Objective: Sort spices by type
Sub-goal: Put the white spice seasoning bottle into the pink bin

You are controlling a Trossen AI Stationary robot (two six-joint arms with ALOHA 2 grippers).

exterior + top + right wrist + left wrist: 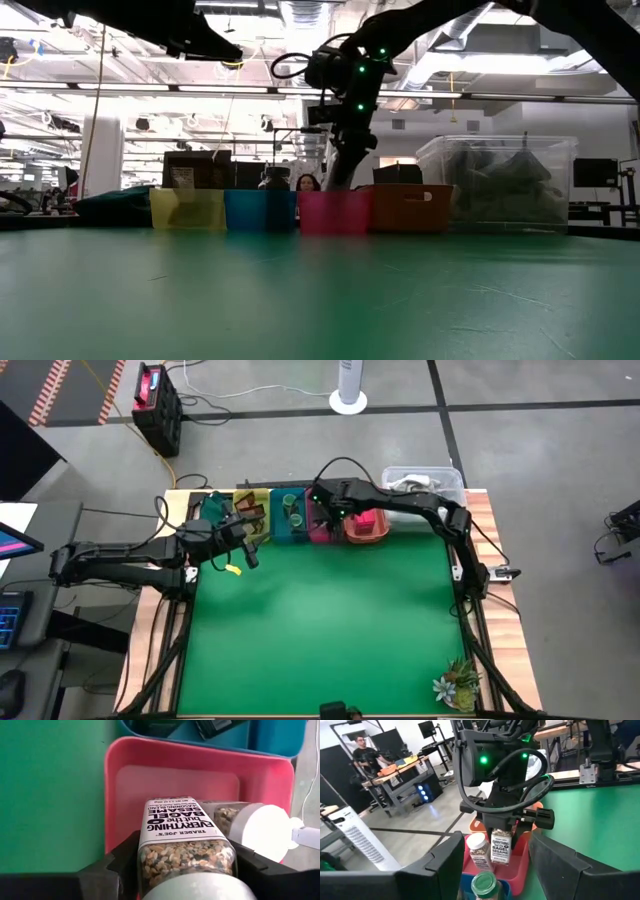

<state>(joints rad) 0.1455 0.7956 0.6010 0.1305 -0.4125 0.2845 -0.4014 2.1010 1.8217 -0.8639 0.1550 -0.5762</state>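
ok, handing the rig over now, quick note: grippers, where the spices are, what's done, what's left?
Right gripper: opening around a white-capped Everything but the Bagel jar, lowered into the pink bin.
Left gripper: open, holding nothing, hovering by the yellow bin.
Done: one more white-capped jar already stands in the pink bin; green-lidded jars are in the blue bin.
Left: finish releasing this jar. No spices show loose on the green mat.
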